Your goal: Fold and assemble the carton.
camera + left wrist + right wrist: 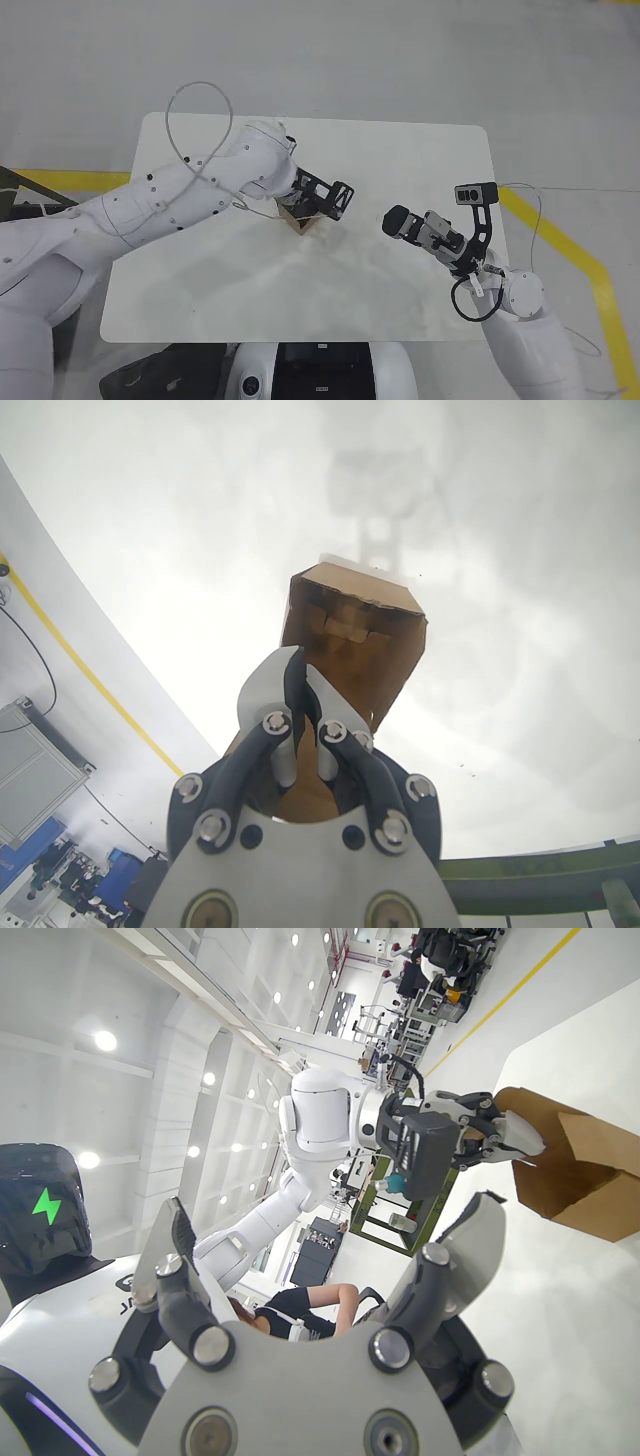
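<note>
White bench (400, 290) on grey, yellow-lined floor (400, 60). One brown carton (360, 640), its wall pinched between the left fingers (260, 690); the right fingers (470, 1248) gape empty, well apart from it.

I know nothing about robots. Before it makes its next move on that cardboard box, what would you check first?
1. Left hand shut on the carton wall: ok.
2. Right hand open and empty: ok.
3. Right hand apart from the carton: ok.
4. Carton fully closed: not ok, one end gapes open.
5. Carton's other end folded shut: cannot tell.
6. Carton resting on the table: cannot tell.
</note>
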Controlling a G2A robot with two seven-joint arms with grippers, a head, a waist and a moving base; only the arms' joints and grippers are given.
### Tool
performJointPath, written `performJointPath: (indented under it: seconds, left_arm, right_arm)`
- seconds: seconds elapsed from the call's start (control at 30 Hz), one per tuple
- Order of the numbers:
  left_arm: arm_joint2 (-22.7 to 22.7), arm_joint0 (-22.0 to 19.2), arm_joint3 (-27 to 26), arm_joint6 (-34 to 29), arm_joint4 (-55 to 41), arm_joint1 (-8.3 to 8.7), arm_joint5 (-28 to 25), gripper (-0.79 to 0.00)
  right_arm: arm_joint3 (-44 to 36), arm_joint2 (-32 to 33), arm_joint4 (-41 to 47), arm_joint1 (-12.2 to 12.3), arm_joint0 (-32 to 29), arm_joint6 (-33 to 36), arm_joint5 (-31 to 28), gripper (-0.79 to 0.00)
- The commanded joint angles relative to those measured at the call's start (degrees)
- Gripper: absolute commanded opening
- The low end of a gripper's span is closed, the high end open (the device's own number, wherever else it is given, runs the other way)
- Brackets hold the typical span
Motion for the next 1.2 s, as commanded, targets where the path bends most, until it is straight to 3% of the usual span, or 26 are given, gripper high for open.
performJointPath:
  seconds: [0.0, 0.87, 1.03, 1.1, 1.17]
  left_arm:
    - [0.0, 0.7, 0.9, 0.4, 1.3, -0.56, -0.4, -0.785]
    - [0.0, 5.4, 12.4, 0.3, 9.6, -9.26, -0.3, -0.785]
    - [0.0, 4.4, 13.6, -0.2, 8.2, -10.23, 0.2, -0.782]
    - [0.0, 4.1, 13.6, -0.3, 7.8, -10.32, 0.3, -0.708]
    - [0.0, 3.9, 13.5, -0.4, 7.5, -10.27, 0.4, -0.708]
  right_arm:
    - [0.0, 0.0, 0.0, 0.0, 0.0, 0.0, 0.0, 0.0]
    - [0.0, 0.0, 0.0, 0.0, 0.0, 0.0, 0.0, 0.0]
    - [0.0, 0.0, 0.0, 0.0, 0.0, 0.0, 0.0, 0.0]
    - [0.0, 0.0, 0.0, 0.0, 0.0, 0.0, 0.0, 0.0]
    - [0.0, 0.0, 0.0, 0.0, 0.0, 0.0, 0.0, 0.0]
